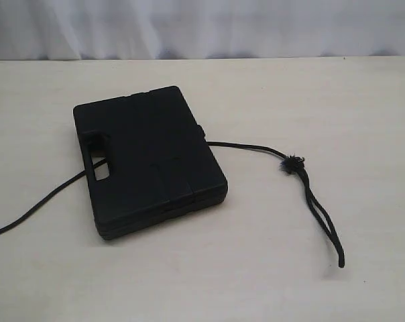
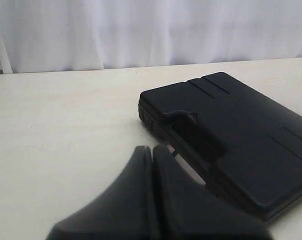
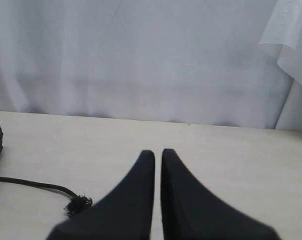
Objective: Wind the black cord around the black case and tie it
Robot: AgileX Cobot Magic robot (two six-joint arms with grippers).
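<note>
We see the black case as matt moulded plastic, the black cord as matt woven fibre with a fuzzy knot, the tabletop pale and smooth, the curtain white cloth

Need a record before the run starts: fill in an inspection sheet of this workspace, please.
surface: pale table, flat, no stains seen
job's things: black case lies flat and closed; black cord meets the case on its left side and reappears on its right, then ends in a frayed knot and a doubled loop; not wrapped, not tied
clutter: nothing seen
grippers: left gripper shut, empty, beside the case; right gripper shut, empty, near the knot; neither shows in the exterior view
cables: nothing seen apart from the cord
surroundings: white curtain behind the table
</note>
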